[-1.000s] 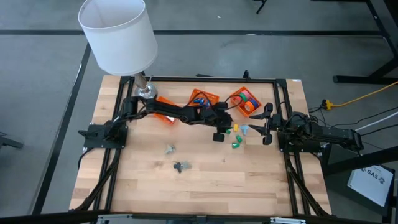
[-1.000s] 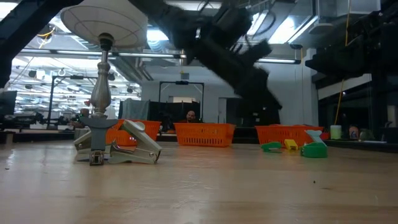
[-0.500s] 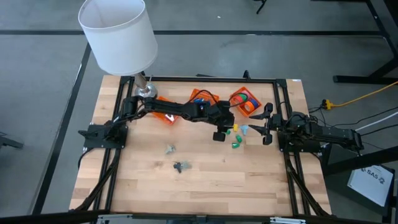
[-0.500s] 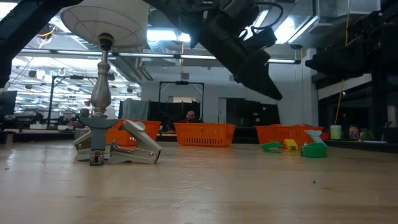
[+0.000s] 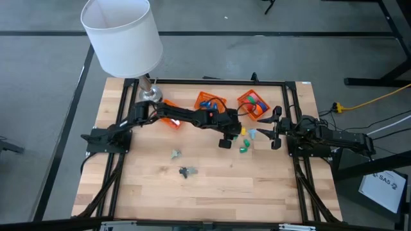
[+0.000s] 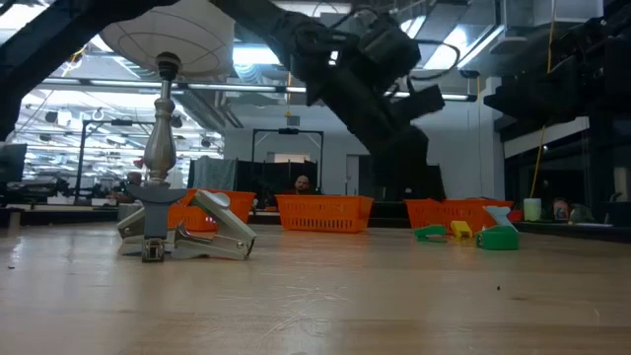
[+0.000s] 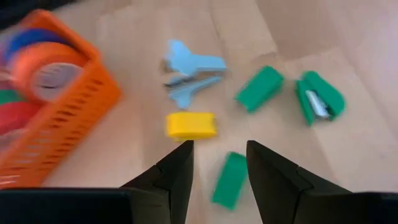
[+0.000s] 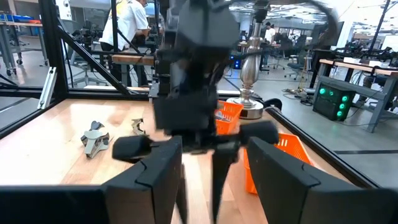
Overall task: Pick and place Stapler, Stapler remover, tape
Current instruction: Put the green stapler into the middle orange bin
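I count three orange baskets (image 5: pixel 210 101) on the bench (image 5: pixel 205 186). Tape (image 7: pixel 46 62) sits in one. Left gripper (image 7: pixel 217 165): jaws parted, empty, above one yellow (image 7: pixel 191 125) and three green staplers (image 7: pixel 259 89). Right gripper (image 8: pixel 211 162): jaws apart, empty, beside them.

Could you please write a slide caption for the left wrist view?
Open left gripper hovering over small staplers, green and yellow, and a blue staple remover beside an orange basket of tape rolls.
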